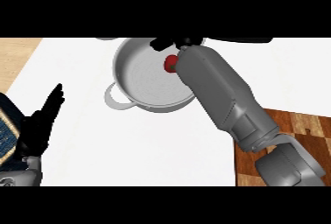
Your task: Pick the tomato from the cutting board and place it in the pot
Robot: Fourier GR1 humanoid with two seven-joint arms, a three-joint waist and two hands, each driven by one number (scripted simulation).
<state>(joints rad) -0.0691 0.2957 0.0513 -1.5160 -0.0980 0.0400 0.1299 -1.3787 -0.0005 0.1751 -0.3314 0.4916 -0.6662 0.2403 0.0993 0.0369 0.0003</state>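
— Where's the tomato point(170, 64)?

— At the upper middle of the frame, over the inside of the pot point(152, 76). Only a red sliver shows beside my right forearm. My right hand point(169, 43) is at the pot's far rim, mostly hidden by my own arm; I think the tomato sits in it, but I cannot tell how my fingers lie.

— And your left hand point(42, 120)?

— Resting at the left edge, fingers straight and pointing up, holding nothing.

— How do you finish well?

— As I judge it, keep the tomato well inside the rim, lower it toward the pot's floor, then let go and lift straight up. The cutting board point(284, 131) at the lower right carries nothing I can see.
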